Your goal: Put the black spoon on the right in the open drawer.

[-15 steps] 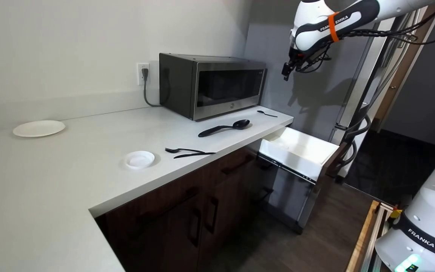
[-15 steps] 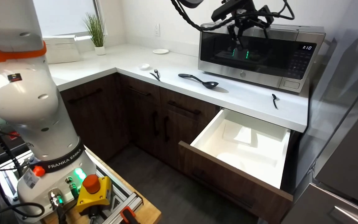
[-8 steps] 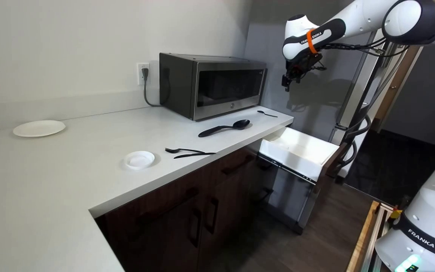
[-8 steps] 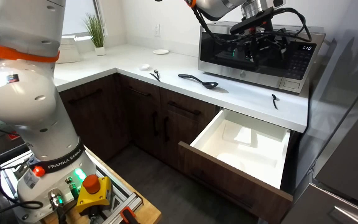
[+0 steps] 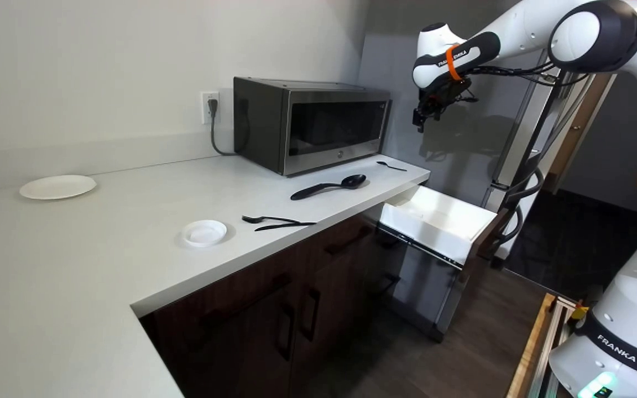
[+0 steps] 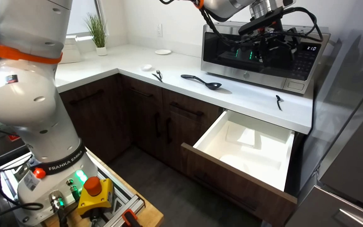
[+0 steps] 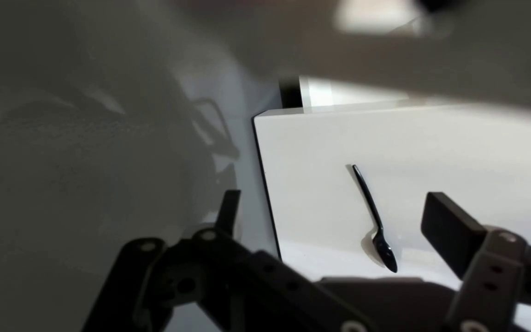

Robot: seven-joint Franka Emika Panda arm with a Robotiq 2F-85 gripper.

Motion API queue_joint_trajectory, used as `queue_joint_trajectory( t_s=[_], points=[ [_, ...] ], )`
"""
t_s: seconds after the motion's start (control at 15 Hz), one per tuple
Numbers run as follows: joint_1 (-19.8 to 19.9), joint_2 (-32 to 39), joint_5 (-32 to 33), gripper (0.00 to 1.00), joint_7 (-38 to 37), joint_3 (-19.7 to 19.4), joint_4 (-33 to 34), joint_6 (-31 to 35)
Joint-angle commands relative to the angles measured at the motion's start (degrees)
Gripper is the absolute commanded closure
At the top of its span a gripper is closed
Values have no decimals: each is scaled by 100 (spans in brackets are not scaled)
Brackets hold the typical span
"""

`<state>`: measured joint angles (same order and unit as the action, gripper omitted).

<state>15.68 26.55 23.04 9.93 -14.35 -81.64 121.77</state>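
gripper (image 7: pixel 339 220): standing wide, holding nothing | small black spoon on the right (image 7: pixel 380 228): lying on countertop (image 7: pixel 311 184) below gripper, appearing between jaws in wrist view, long axis running roughly crosswise to closing line

arm (image 5: pixel 523 36): standing bent | wrist (image 5: pixel 429 74): pointing downward | fingers (image 7: pixel 450 235): hanging wide apart, high near the end edge of the worktop (image 7: pixel 302 184)
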Motion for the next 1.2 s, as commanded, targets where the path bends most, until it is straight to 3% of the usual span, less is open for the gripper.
queue_joint_trajectory(
  t_s=[0.0, 0.33, 0.4, 0.6, 1.13],
  points=[
    [240, 1099, -392, 0, 18, 26, 1262, -356],
    [184, 2076, -462, 0, -103, -5, 2313, -1093],
    [201, 1620, -390, 0, -70, 24, 1606, -602],
    [167, 1951, -390, 0, -96, 24, 2021, -856],
    [589, 2753, -1296, 0, -287, 631, 2284, 962]
  ],
)
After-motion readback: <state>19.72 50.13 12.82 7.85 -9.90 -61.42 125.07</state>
